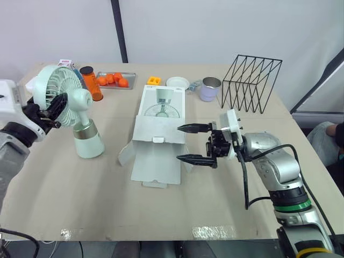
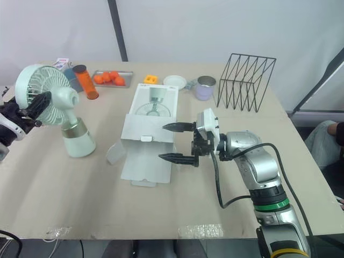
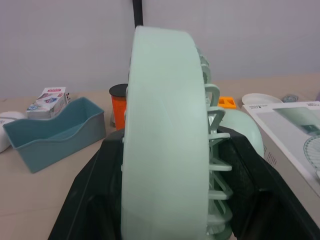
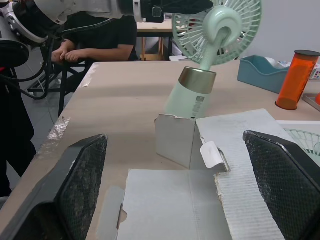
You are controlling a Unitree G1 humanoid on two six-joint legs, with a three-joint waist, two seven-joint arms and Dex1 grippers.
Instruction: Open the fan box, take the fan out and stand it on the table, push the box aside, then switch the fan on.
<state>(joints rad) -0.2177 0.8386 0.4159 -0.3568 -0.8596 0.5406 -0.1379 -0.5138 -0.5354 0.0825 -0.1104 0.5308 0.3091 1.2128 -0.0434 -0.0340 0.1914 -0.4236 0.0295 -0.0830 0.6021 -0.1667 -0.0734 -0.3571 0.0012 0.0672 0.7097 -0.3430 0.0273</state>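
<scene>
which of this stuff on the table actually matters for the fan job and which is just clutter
For the job:
- fan, held by the left gripper
- fan box, lying open
- right gripper, open, by the box

Just lying about:
- orange bottle
- tray of oranges
- white dish
- mug
- wire rack
- teal bin

Head of the person (image 4: pixel 107 37) beyond picture edges.
</scene>
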